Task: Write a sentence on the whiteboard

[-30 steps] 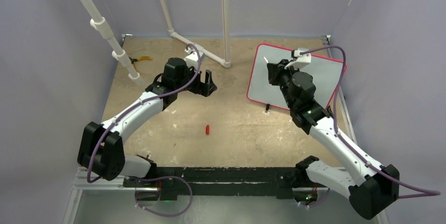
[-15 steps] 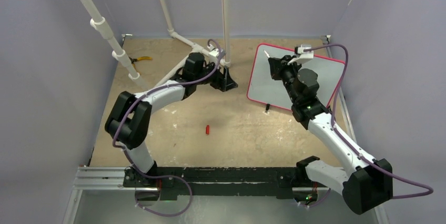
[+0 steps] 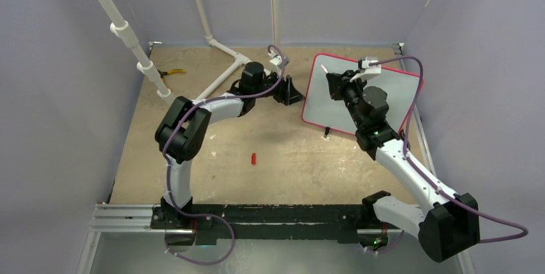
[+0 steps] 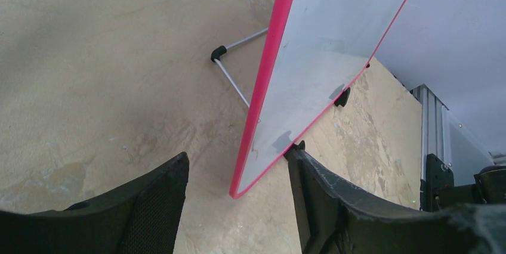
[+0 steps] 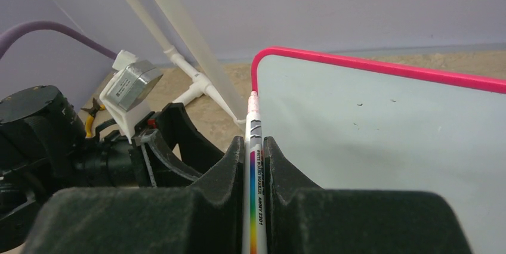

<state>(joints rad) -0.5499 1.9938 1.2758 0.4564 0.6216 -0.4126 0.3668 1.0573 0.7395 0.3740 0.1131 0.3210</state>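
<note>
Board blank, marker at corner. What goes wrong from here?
1. The left gripper straddles the edge of the whiteboard, open; the board is propped on a thin wire stand, so pressure from the marker may tip it.
2. The right gripper holds the marker tip by the corner frame; the first stroke may hit the frame.

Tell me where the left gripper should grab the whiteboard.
Its thin pink left edge, low down, approached from the left with one finger in front, one behind: the whiteboard stands propped up, and the marker in the right gripper occupies the upper corner.
</note>
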